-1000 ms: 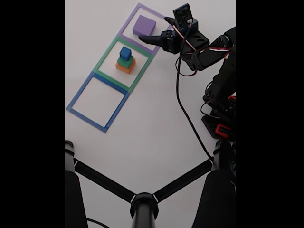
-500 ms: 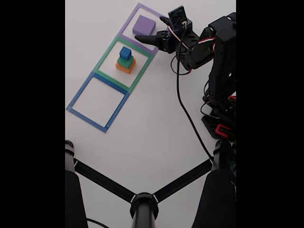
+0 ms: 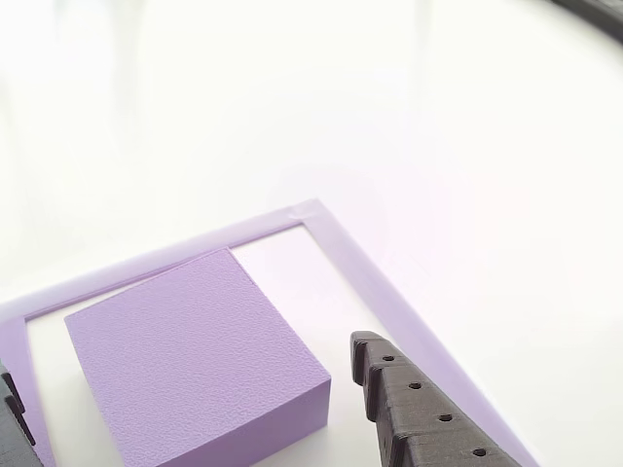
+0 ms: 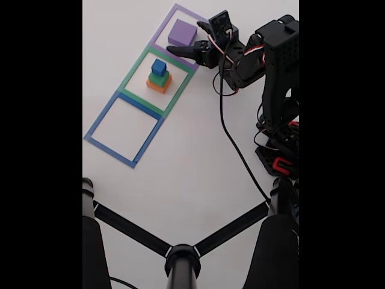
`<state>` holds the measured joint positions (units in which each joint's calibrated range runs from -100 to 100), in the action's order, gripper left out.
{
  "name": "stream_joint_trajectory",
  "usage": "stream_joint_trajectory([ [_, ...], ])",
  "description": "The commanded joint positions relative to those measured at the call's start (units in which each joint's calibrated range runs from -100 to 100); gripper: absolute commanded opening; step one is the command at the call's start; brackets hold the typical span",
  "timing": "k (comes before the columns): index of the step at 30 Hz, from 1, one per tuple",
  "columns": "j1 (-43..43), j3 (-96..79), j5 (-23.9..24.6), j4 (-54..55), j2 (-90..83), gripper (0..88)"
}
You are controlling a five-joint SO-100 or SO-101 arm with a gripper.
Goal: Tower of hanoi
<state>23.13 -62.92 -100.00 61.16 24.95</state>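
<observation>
The purple block (image 4: pixel 181 32) lies flat inside the purple tape square (image 4: pixel 161 31). In the other view the purple block (image 3: pixel 195 360) sits between two dark fingers (image 3: pixel 419 409), apart from both. My gripper (image 4: pixel 186 38) is open and reaches in from the right, its jaws straddling the block's near corner. A stack stands in the green tape square (image 4: pixel 133 72): the orange block (image 4: pixel 159 85) at the bottom, the green block (image 4: pixel 159 77) on it, the blue cube (image 4: pixel 159 67) on top.
The blue tape square (image 4: pixel 101 116) holds nothing. The arm's base (image 4: pixel 278 150) and a black cable (image 4: pixel 231 138) occupy the right side. Black stand legs (image 4: pixel 180 253) cross the bottom of the fixed view. White tabletop spreads in the middle.
The gripper has moved left toward the purple block, staying open, and the arm's upper links have swung up. The blocks have not moved.
</observation>
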Motion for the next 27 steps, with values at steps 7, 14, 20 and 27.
stream_joint_trajectory([
  [7, -0.8, 3.8, 0.0, 1.5, 0.9, 34.5],
  [14, -1.1, 4.0, 0.0, 1.5, 1.6, 30.2],
  [20, -1.1, 4.0, 0.0, 1.3, 1.7, 26.2],
  [27, -1.3, 4.0, 0.0, 1.1, 1.7, 20.1],
])
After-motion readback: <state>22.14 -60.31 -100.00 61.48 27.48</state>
